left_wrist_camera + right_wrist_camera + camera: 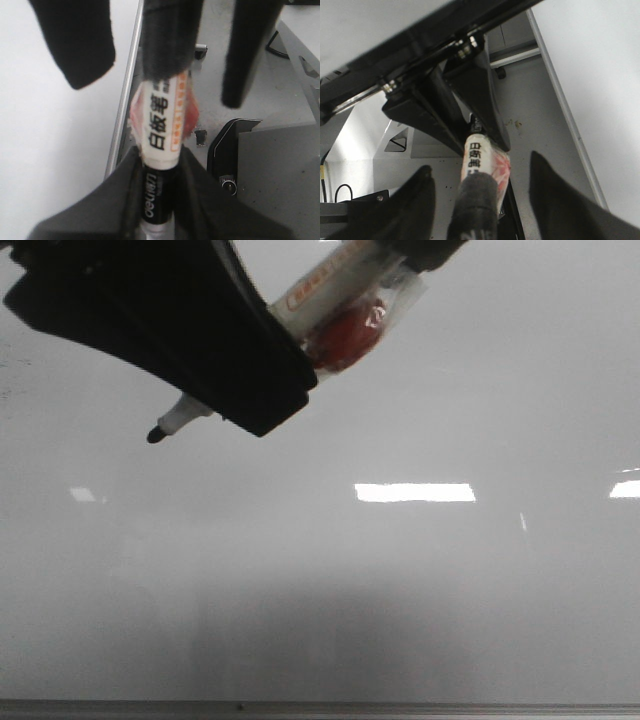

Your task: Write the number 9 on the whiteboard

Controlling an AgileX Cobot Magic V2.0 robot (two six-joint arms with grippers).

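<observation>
The whiteboard [400, 590] fills the front view, pale and glossy; no drawn number 9 shows on it. My left gripper [260, 405] is at the upper left, shut on a white-and-black marker [185, 418] whose black tip [155, 435] points down-left over the board; I cannot tell if it touches. In the left wrist view the gripper [157, 170] clamps the marker [160, 120] on its black part. My right gripper [480, 195] is open, its fingers [420, 200] astride the marker's dark back end [477, 200] without touching. It also shows in the left wrist view [160, 85].
A grey metal rail [400, 707] runs along the board's bottom edge, with a small dark speck [238, 706] on it. Bright light reflections [415, 492] lie on the board. Red tape or wrap [345, 335] sits on the marker's body. A black base part [230, 150] lies below.
</observation>
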